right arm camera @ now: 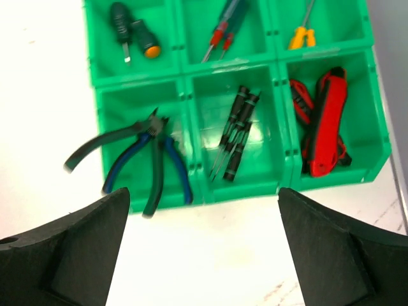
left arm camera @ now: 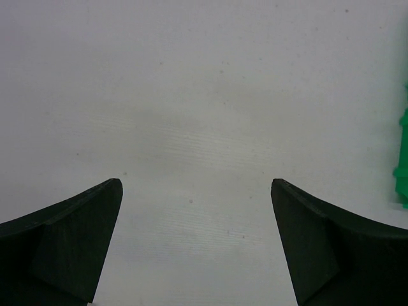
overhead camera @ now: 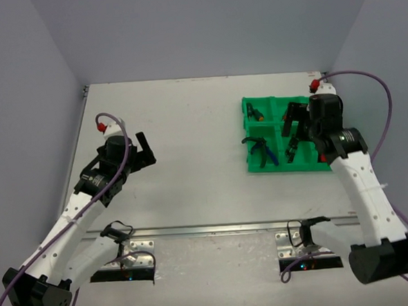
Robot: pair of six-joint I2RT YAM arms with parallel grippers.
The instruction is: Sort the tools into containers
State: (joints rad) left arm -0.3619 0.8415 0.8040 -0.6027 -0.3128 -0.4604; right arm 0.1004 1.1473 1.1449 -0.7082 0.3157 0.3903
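Note:
The green six-compartment tray (overhead camera: 281,168) sits at the right of the table. In the right wrist view the tray (right arm camera: 250,189) holds blue- and green-handled pliers (right arm camera: 145,162), black screwdrivers (right arm camera: 236,134), red-handled cutters (right arm camera: 323,121), a stubby green screwdriver (right arm camera: 132,35), red screwdrivers (right arm camera: 223,30) and a yellow one (right arm camera: 301,37). My right gripper (right arm camera: 203,192) is open and empty, above the tray's near wall (overhead camera: 294,131). My left gripper (overhead camera: 148,149) is open and empty over bare table at the left (left arm camera: 196,182). No loose tool shows on the table.
A sliver of the tray's edge (left arm camera: 402,162) shows at the right of the left wrist view. A metal rail (overhead camera: 215,228) runs along the near table edge. Grey walls close in the left, back and right sides.

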